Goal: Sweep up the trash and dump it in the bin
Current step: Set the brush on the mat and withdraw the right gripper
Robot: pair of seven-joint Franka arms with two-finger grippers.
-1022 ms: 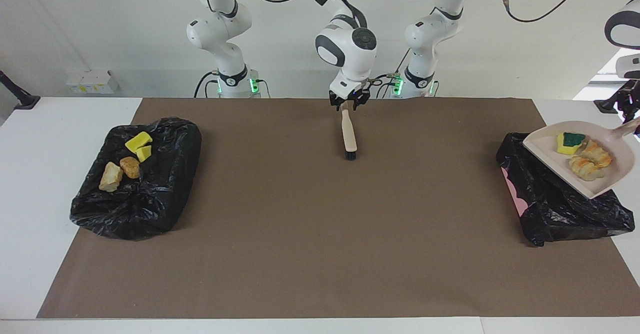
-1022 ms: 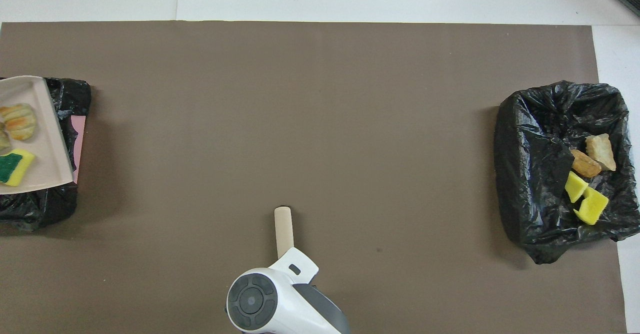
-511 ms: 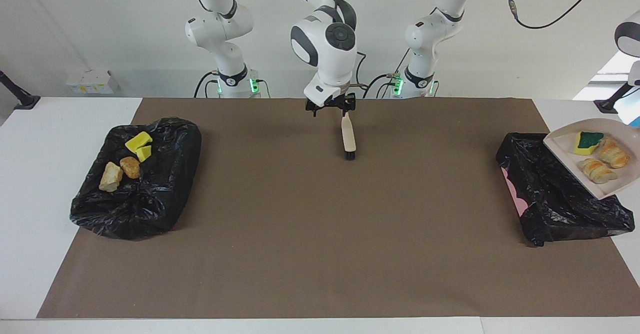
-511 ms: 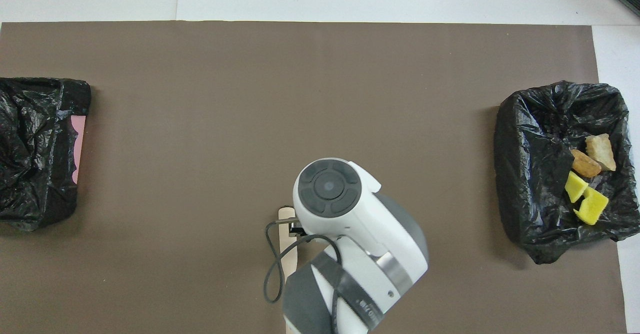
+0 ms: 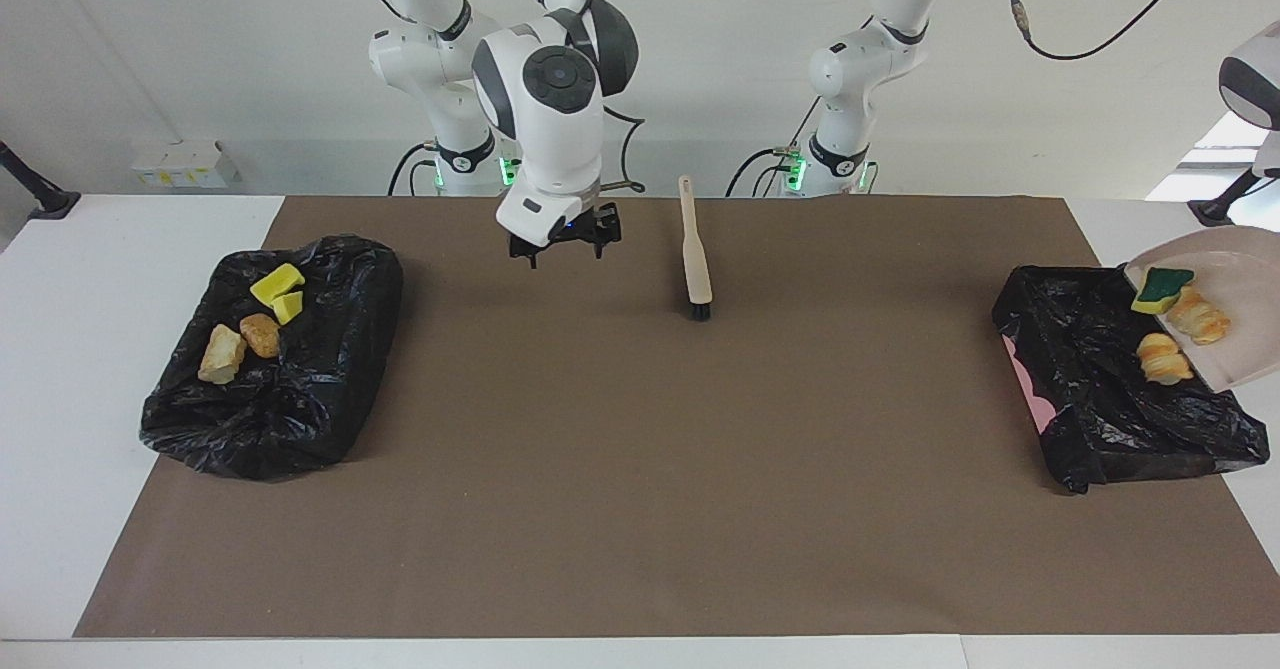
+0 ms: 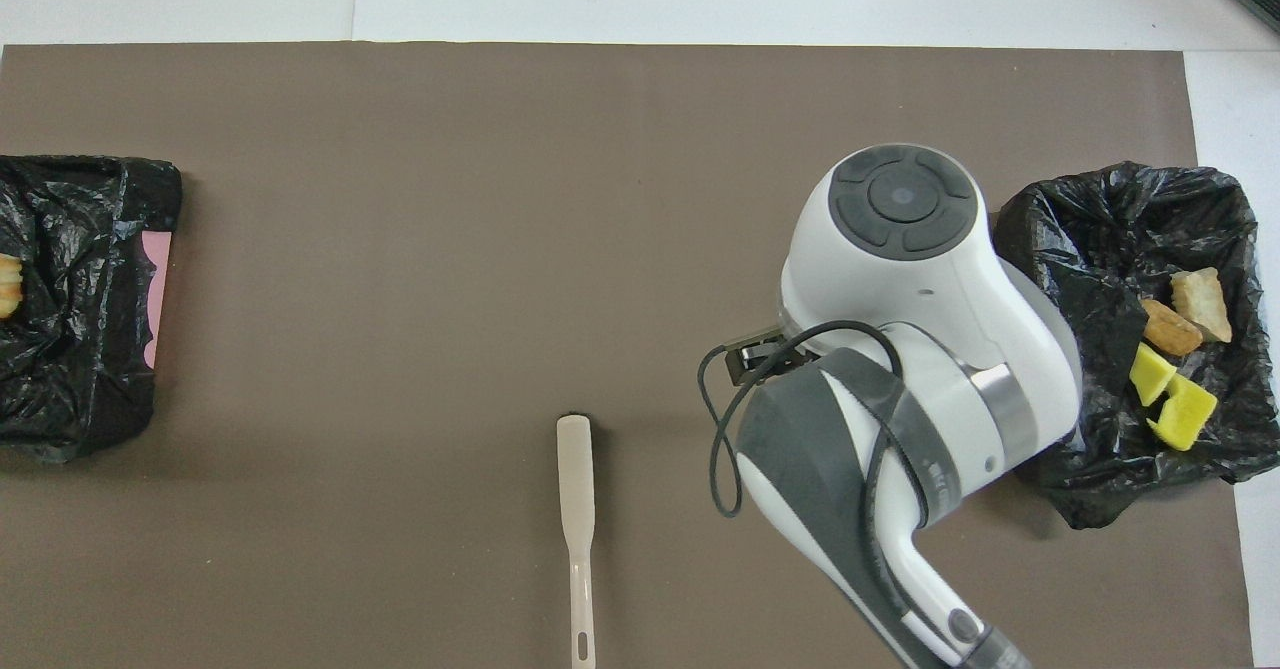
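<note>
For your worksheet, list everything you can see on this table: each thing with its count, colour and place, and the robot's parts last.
paper mat: one, brown, covering the white table
lined bins: two, black bags, one at each end of the mat
sponge pieces: two, yellow, in the bin at the right arm's end
bread-like lumps: two, tan and orange, same bin
brush: one, beige with black bristles, lying on the mat, mid-table
dustpan: one, beige, tilted in the air over the other bin
green-topped sponge: one, yellow below, on the dustpan
croissants: two, tan-orange, one on the dustpan, one off it, over the bin
right tool: open, empty, over the mat
left tool: out of view
</note>
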